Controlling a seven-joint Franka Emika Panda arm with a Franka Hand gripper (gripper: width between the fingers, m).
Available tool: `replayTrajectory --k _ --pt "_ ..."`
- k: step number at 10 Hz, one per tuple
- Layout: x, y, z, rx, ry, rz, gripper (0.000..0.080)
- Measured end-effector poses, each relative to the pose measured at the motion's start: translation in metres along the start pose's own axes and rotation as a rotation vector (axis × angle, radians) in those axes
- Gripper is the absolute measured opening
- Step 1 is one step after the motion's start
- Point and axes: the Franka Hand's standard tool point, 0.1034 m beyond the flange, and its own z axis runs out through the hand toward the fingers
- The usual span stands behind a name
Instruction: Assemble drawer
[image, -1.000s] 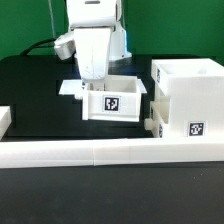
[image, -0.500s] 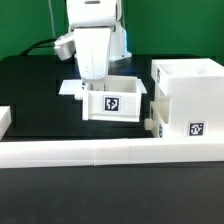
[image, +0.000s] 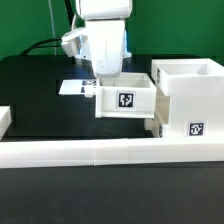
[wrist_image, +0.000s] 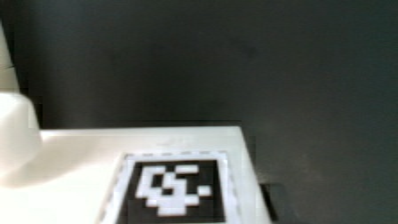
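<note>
A small white open-top tray (image: 125, 101) with a black-and-white tag on its front hangs just above the table, its right side against the tall white box housing (image: 190, 92). My gripper (image: 108, 82) reaches down into the tray from above and is shut on its back wall; the fingertips are hidden inside it. A white knob (image: 152, 127) sticks out at the housing's lower left. The wrist view shows a white surface with a tag (wrist_image: 173, 188) over the black table; no fingers can be made out there.
The long low white border rail (image: 100, 153) runs along the front. The marker board (image: 72, 87) lies flat behind the tray on the exterior view's left. A white piece (image: 5, 118) shows at the left edge.
My gripper and the tray have moved together toward the exterior view's right, up to the housing. The marker board behind shows more now.
</note>
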Motion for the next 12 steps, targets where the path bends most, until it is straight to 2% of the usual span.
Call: replayTrajectory --k 4,12 --pt "0.001 -0.003 0.005 0.010 0.002 -0.001 0.0042" --pt "0.015 -0.004 0.008 0.016 0.009 -0.013 0.0042"
